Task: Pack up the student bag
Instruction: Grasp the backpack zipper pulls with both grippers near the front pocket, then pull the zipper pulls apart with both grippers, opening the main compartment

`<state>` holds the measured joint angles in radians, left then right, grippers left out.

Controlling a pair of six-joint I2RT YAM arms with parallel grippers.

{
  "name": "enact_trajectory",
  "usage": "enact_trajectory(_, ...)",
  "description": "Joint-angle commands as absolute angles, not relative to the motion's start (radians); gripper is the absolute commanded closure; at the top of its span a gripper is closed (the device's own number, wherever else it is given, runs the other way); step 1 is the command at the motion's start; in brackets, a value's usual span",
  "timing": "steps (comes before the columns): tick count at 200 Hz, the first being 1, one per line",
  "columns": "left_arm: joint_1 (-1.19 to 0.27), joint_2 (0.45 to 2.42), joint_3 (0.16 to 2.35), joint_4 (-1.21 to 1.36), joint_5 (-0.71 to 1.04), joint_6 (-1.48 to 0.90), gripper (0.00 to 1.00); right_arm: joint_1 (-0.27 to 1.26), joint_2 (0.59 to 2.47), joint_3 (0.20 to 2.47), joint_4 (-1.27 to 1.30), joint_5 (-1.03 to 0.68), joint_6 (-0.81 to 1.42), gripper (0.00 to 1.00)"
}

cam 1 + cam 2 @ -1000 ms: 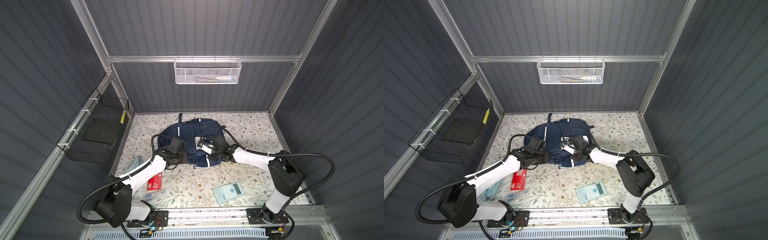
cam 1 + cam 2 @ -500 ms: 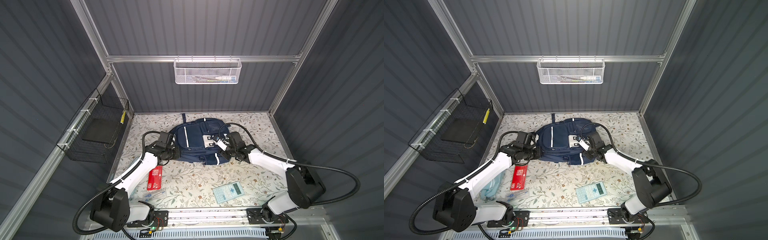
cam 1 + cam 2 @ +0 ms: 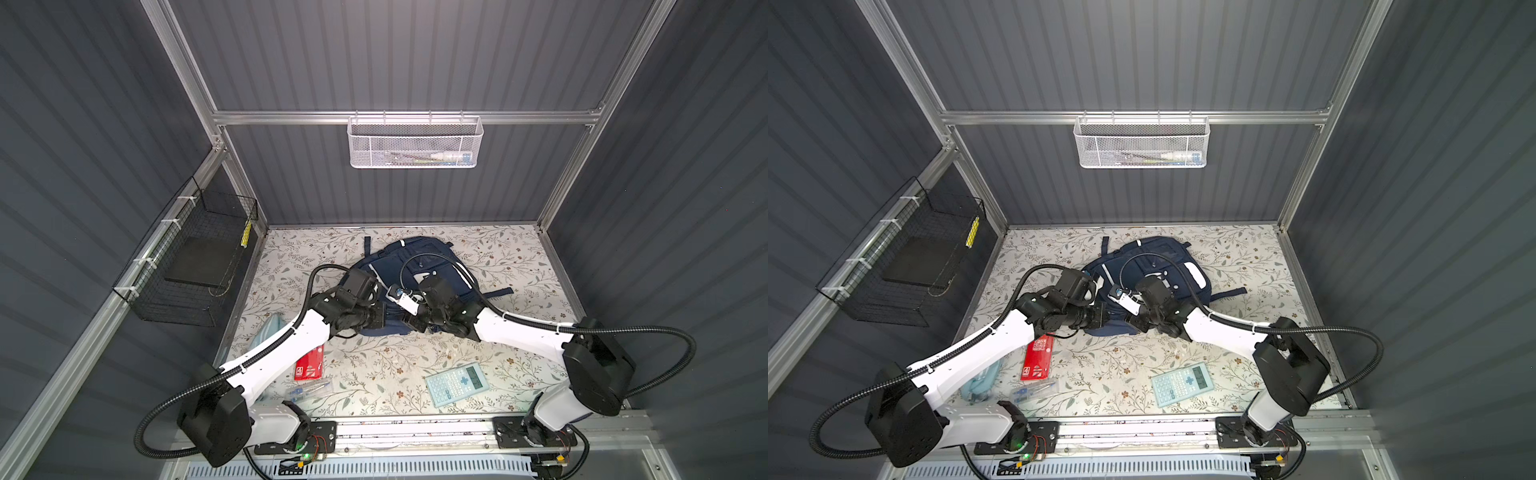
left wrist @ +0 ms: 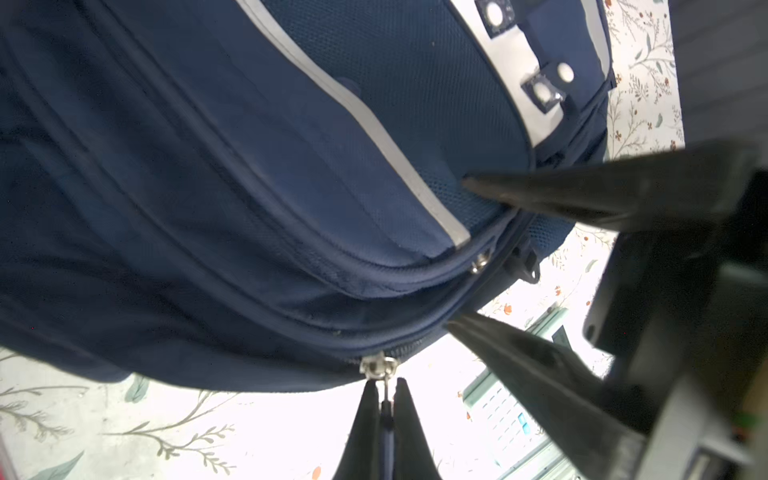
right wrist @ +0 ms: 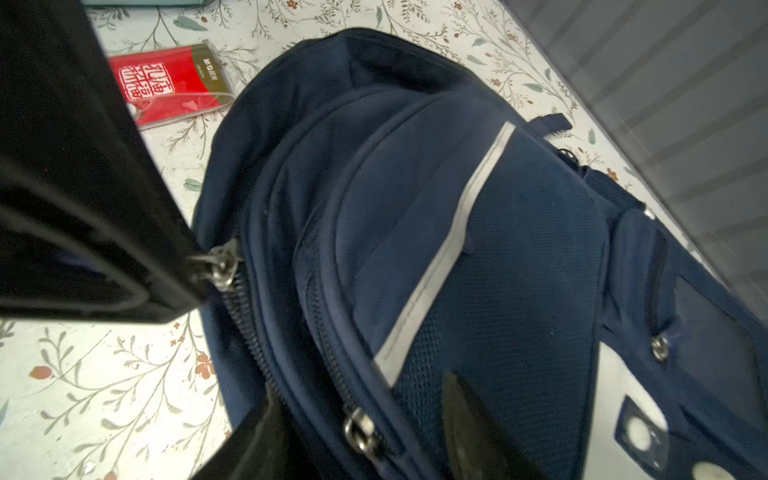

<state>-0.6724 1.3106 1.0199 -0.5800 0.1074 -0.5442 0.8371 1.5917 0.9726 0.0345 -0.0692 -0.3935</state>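
The student bag [image 3: 432,259] [image 3: 1154,259], navy with white stripes, lies at the back middle of the floral table. My left gripper [image 4: 384,388] is shut on the pull of a zipper slider [image 4: 376,368] at the bag's near edge. My right gripper [image 5: 361,432] is open, its fingers [image 4: 540,195] straddling the same edge, with a second zipper slider [image 5: 357,430] between them. In both top views the left gripper [image 3: 380,318] [image 3: 1105,320] and right gripper [image 3: 409,322] [image 3: 1133,323] meet at the bag's near end.
On the table lie a red card packet [image 3: 309,365] [image 5: 174,83], a light-blue calculator [image 3: 457,382], a light-blue pouch [image 3: 266,332] under my left arm and a clear pen case [image 3: 307,390]. A white mesh basket [image 3: 415,143] hangs on the back wall, a black wire basket [image 3: 195,257] on the left wall.
Half a second ago my grippers were spread at the bag's left and right sides. Now both are close together at its near edge, as they were a second ago.
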Motion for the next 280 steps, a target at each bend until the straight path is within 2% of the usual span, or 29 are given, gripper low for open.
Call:
enact_trajectory(1, -0.670, 1.263, 1.024, -0.507, 0.188, -0.574, 1.00, 0.864, 1.626, 0.994, 0.073, -0.068, -0.437, 0.52)
enact_trajectory(19, -0.657, 1.250, 1.019, -0.535, 0.142, -0.557, 1.00, 0.865, 1.635, 0.992, 0.043, -0.061, -0.440, 0.85)
enact_trajectory(35, -0.600, 1.242, 1.004, -0.553, 0.158, -0.535, 1.00, 0.864, 1.611, 0.954, 0.033, -0.058, -0.464, 1.00)
enact_trajectory(58, -0.478, 1.244, 0.982, -0.567, 0.176, -0.492, 1.00, 0.855, 1.558, 0.901, 0.019, -0.072, -0.486, 1.00)
enact_trajectory(86, -0.371, 1.302, 1.006, -0.592, 0.095, -0.411, 1.00, 0.832, 1.477, 0.831, 0.035, -0.140, -0.494, 1.00)
enact_trajectory(110, -0.236, 1.392, 1.091, -0.544, 0.106, -0.377, 1.00, 0.791, 1.425, 0.776, 0.028, -0.162, -0.526, 1.00)
enact_trajectory(130, -0.212, 1.448, 1.193, -0.557, 0.043, -0.328, 1.00, 0.708, 1.391, 0.746, 0.034, -0.144, -0.503, 1.00)
enact_trajectory(143, -0.212, 1.459, 1.217, -0.563, 0.102, -0.320, 1.00, 0.665, 1.365, 0.725, 0.071, -0.074, -0.481, 1.00)
enact_trajectory(155, -0.234, 1.446, 1.194, -0.539, 0.201, -0.357, 1.00, 0.660, 1.349, 0.700, 0.138, 0.041, -0.482, 0.79)
enact_trajectory(166, -0.313, 1.419, 1.163, -0.531, 0.192, -0.385, 1.00, 0.666, 1.324, 0.690, 0.165, 0.091, -0.461, 0.61)
enact_trajectory(177, -0.404, 1.398, 1.139, -0.533, 0.158, -0.412, 1.00, 0.675, 1.282, 0.707, 0.121, 0.072, -0.393, 0.51)
enact_trajectory(189, -0.455, 1.377, 1.097, -0.493, 0.204, -0.475, 1.00, 0.693, 1.237, 0.753, 0.040, -0.002, -0.273, 0.43)
enact_trajectory(203, -0.495, 1.348, 1.045, -0.424, 0.254, -0.550, 1.00, 0.739, 1.220, 0.806, -0.025, -0.048, -0.168, 0.37)
enact_trajectory(245, -0.633, 1.342, 1.068, -0.447, 0.183, -0.587, 1.00, 0.853, 1.347, 0.934, -0.051, -0.010, -0.021, 0.29)
enact_trajectory(266, -0.641, 1.333, 1.061, -0.448, 0.179, -0.590, 1.00, 0.865, 1.459, 1.018, -0.110, 0.023, -0.046, 0.30)
enact_trajectory(280, -0.641, 1.329, 1.058, -0.467, 0.157, -0.579, 1.00, 0.865, 1.526, 1.068, -0.154, 0.051, -0.070, 0.35)
